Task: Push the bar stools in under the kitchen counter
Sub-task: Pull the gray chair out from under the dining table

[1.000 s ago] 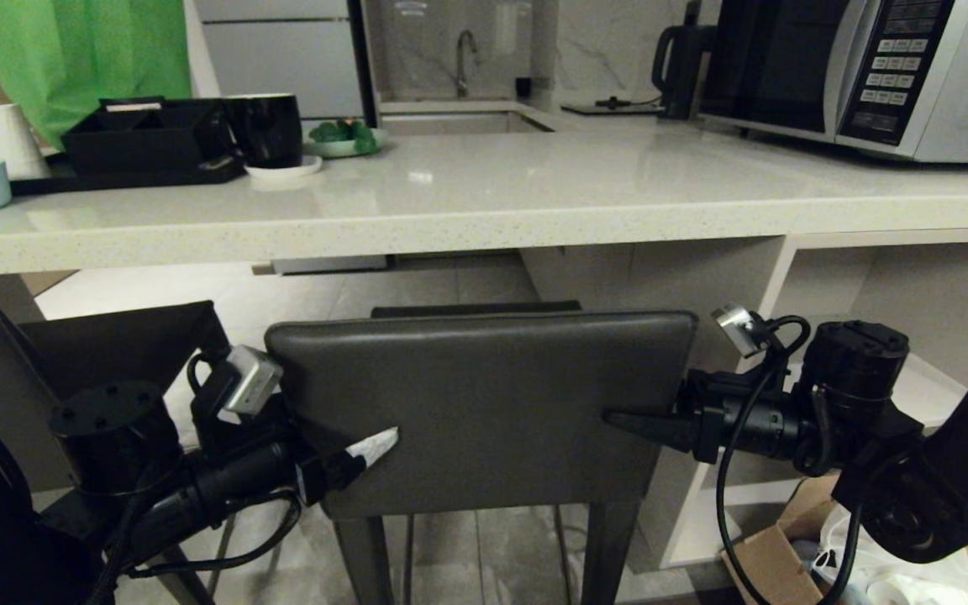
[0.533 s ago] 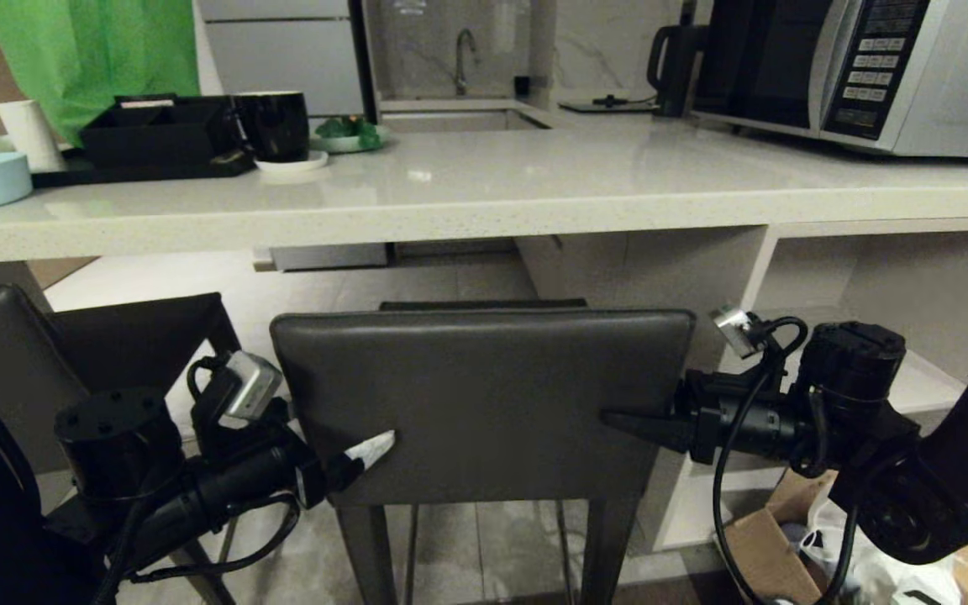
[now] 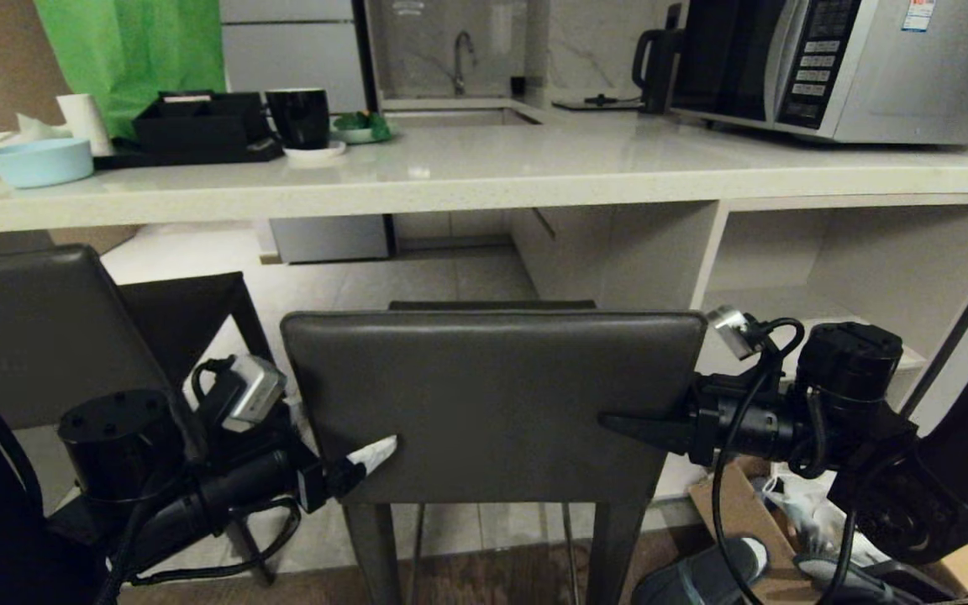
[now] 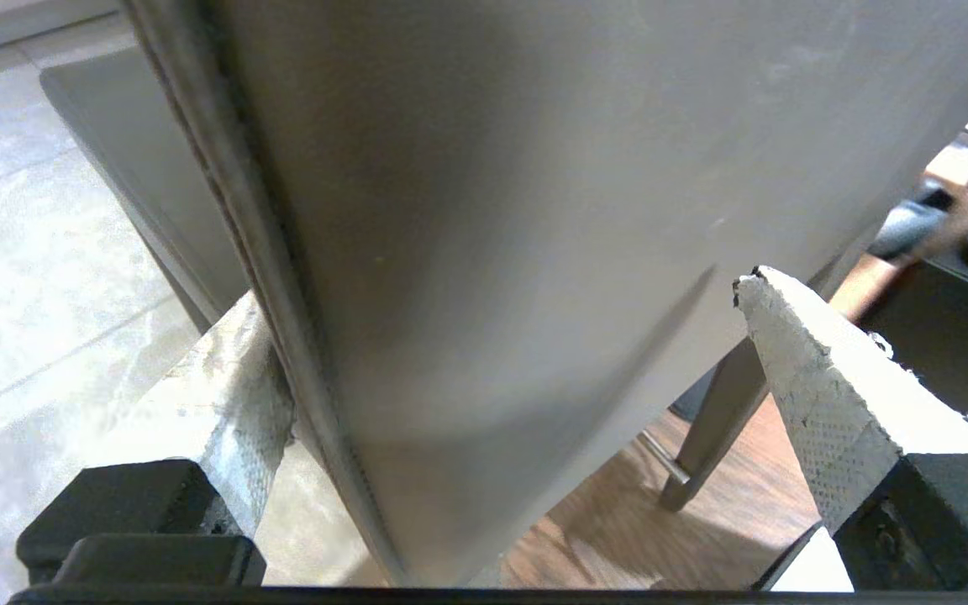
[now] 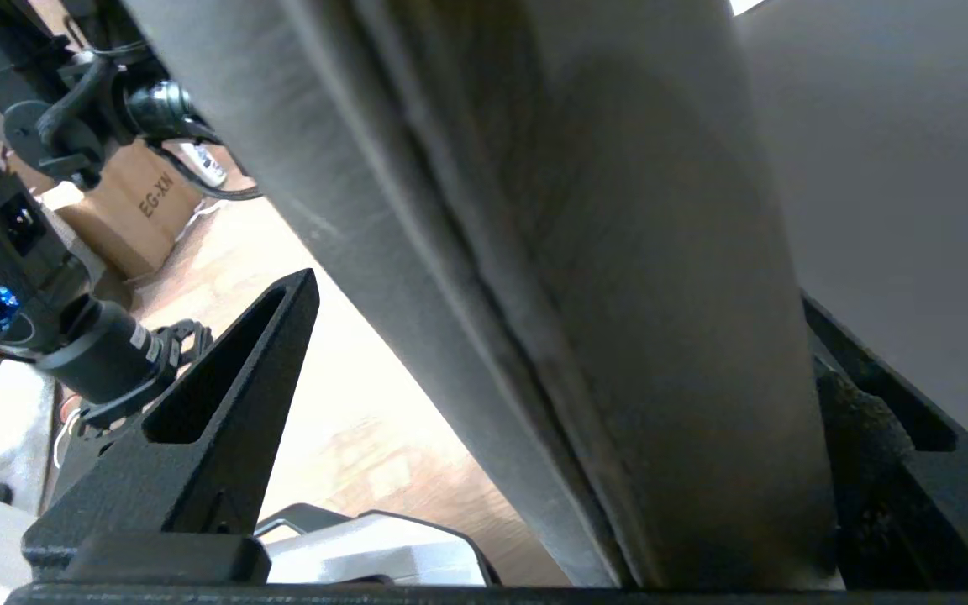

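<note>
One dark grey bar stool stands right before me, its backrest (image 3: 492, 395) filling the middle of the head view below the kitchen counter (image 3: 450, 181). My left gripper (image 3: 366, 454) is open and straddles the backrest's left edge, one white-padded finger in front, the other behind. In the left wrist view the backrest (image 4: 492, 168) lies between the left gripper's (image 4: 497, 311) fingers, close to one and apart from the other. My right gripper (image 3: 618, 420) is open astride the right edge; the backrest (image 5: 618, 252) sits between its (image 5: 560, 294) black fingers. A second bar stool (image 3: 30, 328) stands at the left.
On the counter are a microwave (image 3: 837, 67), a kettle (image 3: 656, 59), a black mug (image 3: 299, 118), a black tray (image 3: 198, 126) and a blue bowl (image 3: 39, 160). White open shelves (image 3: 837, 277) lie under its right part. A cardboard box (image 3: 728, 512) and shoes (image 3: 702, 576) lie on the floor at right.
The whole head view has shifted: the counter has slid up and grown smaller, and more floor shows. The middle stool and both grippers keep their places in the picture. Both grippers stay open.
</note>
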